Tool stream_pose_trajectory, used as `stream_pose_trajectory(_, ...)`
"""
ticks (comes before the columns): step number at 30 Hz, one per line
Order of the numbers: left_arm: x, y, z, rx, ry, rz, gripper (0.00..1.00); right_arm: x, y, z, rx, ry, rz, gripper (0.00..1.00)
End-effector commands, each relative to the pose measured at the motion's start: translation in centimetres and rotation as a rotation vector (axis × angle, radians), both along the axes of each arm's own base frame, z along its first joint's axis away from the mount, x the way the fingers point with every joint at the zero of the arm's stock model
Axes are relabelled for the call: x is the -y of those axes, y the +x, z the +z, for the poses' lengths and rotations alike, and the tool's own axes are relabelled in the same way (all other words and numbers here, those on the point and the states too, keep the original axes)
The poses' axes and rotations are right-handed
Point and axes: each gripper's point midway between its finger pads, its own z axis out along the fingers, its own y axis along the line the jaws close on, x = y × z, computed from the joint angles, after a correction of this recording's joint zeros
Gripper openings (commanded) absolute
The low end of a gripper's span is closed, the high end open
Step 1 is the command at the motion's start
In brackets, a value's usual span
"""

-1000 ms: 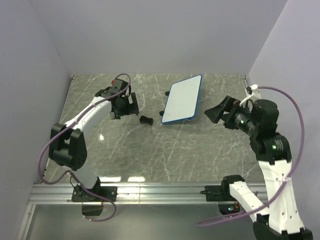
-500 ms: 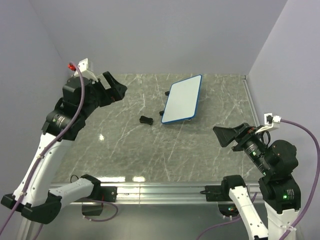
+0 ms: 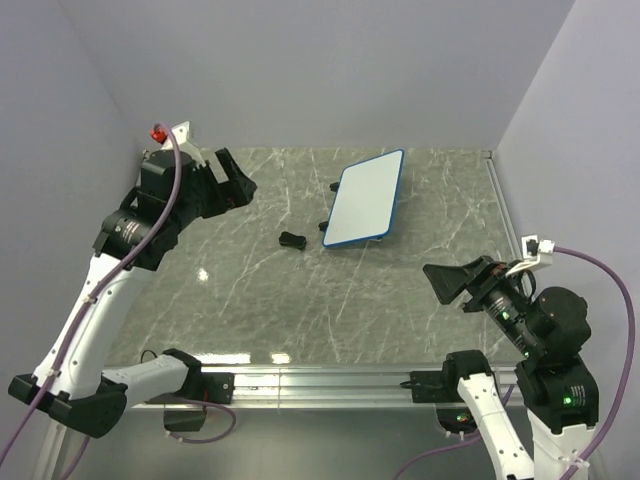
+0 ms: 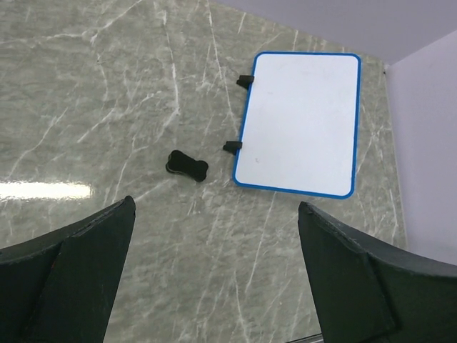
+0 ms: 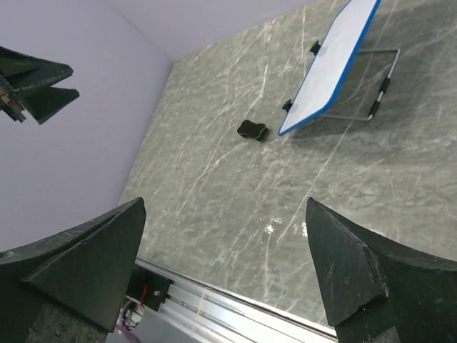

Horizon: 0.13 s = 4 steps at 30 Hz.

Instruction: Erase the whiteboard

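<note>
The whiteboard (image 3: 365,198) has a blue frame and stands tilted on a wire stand at the back middle of the marble table. Its face looks clean white in the left wrist view (image 4: 300,121) and shows at a steep slant in the right wrist view (image 5: 332,61). A small dark eraser block (image 3: 291,240) lies on the table just left of the board, also in the left wrist view (image 4: 187,165) and right wrist view (image 5: 252,129). My left gripper (image 3: 233,182) is open and empty, high at the far left (image 4: 216,207). My right gripper (image 3: 450,281) is open and empty, raised at the near right (image 5: 225,204).
The board's wire stand (image 5: 371,107) sticks out behind it. An aluminium rail (image 3: 320,385) runs along the table's near edge. Lilac walls close in the left, back and right sides.
Both arms have moved: the left rose from beside the eraser block to the far left, the right drew back towards the near edge. Board and eraser have not moved.
</note>
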Motion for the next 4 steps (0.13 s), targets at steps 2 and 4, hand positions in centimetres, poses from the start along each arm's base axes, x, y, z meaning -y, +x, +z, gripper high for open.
stream_pose_trajectory(2, -0.66, 0.40, 0.25, 0.008, 0.049, 0.015, 0.99, -0.01, -0.07, -0.46, -0.011, -0.025, 0.010, 1.00)
stream_pose_trajectory(4, -0.89, 1.00, -0.17, -0.004, 0.077, 0.030, 1.00, 0.06, 0.05, -0.61, -0.025, -0.023, 0.004, 1.00)
